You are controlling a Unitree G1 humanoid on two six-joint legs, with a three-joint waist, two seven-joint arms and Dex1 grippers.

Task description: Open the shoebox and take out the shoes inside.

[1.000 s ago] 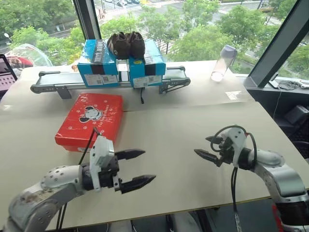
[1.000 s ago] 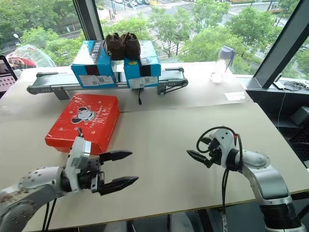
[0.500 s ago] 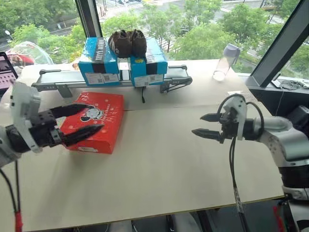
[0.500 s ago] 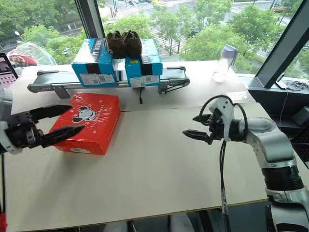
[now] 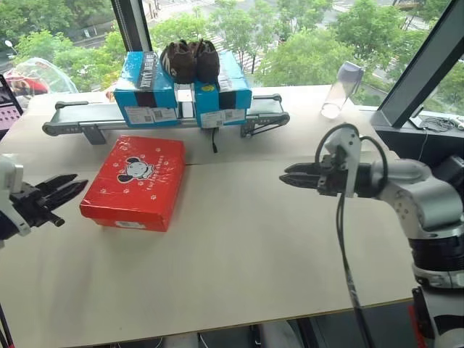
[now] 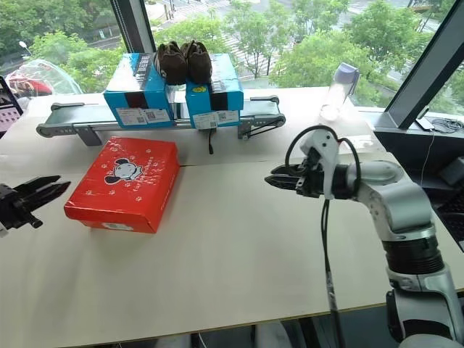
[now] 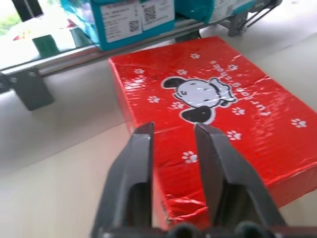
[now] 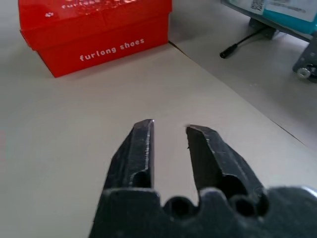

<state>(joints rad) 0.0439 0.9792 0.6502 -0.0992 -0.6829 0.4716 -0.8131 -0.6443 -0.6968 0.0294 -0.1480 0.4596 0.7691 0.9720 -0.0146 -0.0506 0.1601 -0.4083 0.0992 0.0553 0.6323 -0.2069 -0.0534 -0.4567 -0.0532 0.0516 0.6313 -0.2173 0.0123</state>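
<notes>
Moved: left gripper (image 5: 69, 188) swung out from the table's near edge to the left edge, now just beside the shoebox's left side; right gripper (image 5: 288, 176) rose and shifted toward the table's middle. Both went from wide spread to a narrow gap.
Left arm pose: reached in low over the left edge, fingers roughly level, pointing at the shoebox, holding nothing.
Right arm pose: forearm came in from the right edge, fingers aimed left across the table, well apart from the shoebox, empty.
Shoebox (image 5: 133, 182): red, lid down, flat on the left half of the table, short of the conveyor (image 5: 167, 119) along the far edge.
Shoes: could not tell, lid closed.
Blue boxes (image 5: 183, 90): two, side by side on the conveyor, closed, dark brown shoes (image 5: 190, 61) on top.
Bottle (image 5: 338, 90): upright near the far right corner.
Left wrist view: cartoon dog and paw prints on the lid, fingers (image 7: 136, 176) over the box's near corner.
Right wrist view: box side lettered "furlong shoes", plus a loose cable plug (image 8: 229, 50) on the table.
</notes>
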